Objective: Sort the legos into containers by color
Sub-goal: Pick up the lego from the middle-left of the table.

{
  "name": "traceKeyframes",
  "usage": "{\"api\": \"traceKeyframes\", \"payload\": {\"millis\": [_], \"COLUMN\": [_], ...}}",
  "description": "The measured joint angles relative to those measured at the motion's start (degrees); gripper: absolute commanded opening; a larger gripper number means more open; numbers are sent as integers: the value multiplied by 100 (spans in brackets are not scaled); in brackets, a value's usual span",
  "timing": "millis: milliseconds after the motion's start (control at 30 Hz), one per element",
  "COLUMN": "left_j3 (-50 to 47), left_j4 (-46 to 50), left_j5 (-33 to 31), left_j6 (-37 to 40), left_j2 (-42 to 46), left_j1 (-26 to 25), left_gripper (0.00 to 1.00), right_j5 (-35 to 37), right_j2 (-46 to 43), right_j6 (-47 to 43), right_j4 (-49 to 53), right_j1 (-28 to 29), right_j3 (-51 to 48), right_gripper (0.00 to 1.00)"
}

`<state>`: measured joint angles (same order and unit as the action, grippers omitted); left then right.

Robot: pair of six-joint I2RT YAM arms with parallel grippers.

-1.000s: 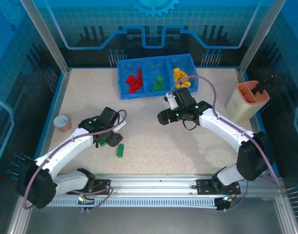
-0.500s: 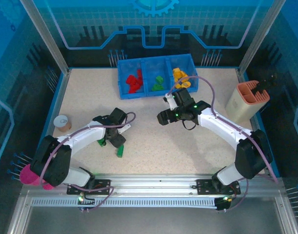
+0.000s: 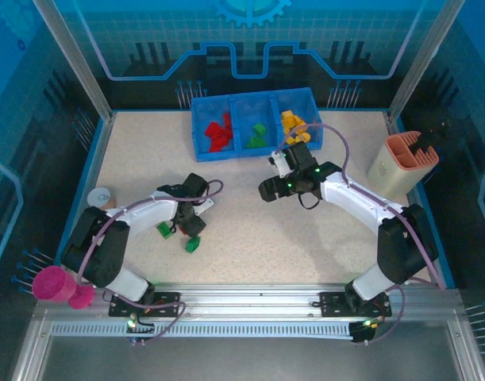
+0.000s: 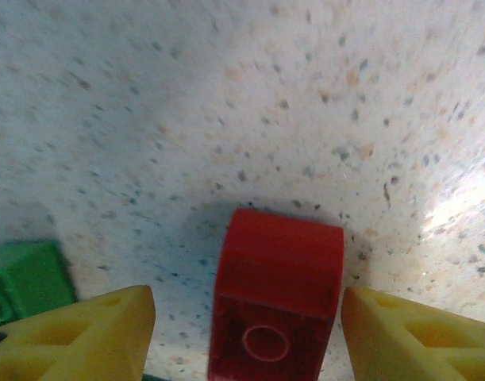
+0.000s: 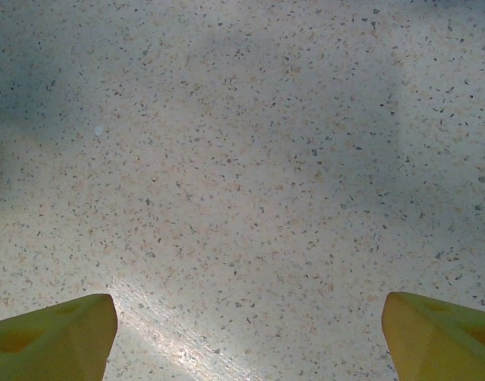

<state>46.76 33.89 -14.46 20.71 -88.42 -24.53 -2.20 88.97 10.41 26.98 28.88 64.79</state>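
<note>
A red lego [image 4: 278, 298] lies on the table between the yellow fingers [image 4: 91, 333] of my left gripper [image 4: 246, 317], which is open around it with gaps on both sides. A green lego [image 4: 24, 278] sits just to its left. From above, my left gripper [image 3: 192, 224] points down near two green legos [image 3: 164, 229] [image 3: 192, 245]. The blue tray [image 3: 196, 131] at the back holds red legos [image 3: 219, 132], green legos [image 3: 258, 136] and orange-yellow legos [image 3: 294, 125] in separate compartments. My right gripper [image 3: 266, 190] [image 5: 248, 317] hangs open over bare table.
A salmon-and-beige holder [image 3: 405, 163] stands at the right edge. A pink cup [image 3: 55, 284] lies off the near left corner, and a small round object [image 3: 102, 196] rests by the left edge. Open table lies between the arms.
My left gripper has moved down toward the table. The pink cup has come into view at the lower left. The right arm has barely moved.
</note>
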Motion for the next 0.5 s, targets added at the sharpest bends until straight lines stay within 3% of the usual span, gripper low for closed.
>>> {"api": "traceKeyframes", "payload": {"millis": [200, 300, 500], "left_j3": [-17, -4, 120], "left_j4": [31, 70, 223], "left_j5": [59, 212, 382], "left_j6": [-111, -136, -173], "left_j2": [-79, -87, -186], "left_j1": [17, 66, 87], "left_gripper": [62, 38, 37], "right_j5": [-20, -39, -83], "right_j2": [22, 22, 33], "right_j6": [-24, -24, -24], "right_j4": [-2, -4, -42], "right_j1": [-96, -120, -131], "right_j3": [2, 0, 0], "right_gripper": [88, 88, 88]}}
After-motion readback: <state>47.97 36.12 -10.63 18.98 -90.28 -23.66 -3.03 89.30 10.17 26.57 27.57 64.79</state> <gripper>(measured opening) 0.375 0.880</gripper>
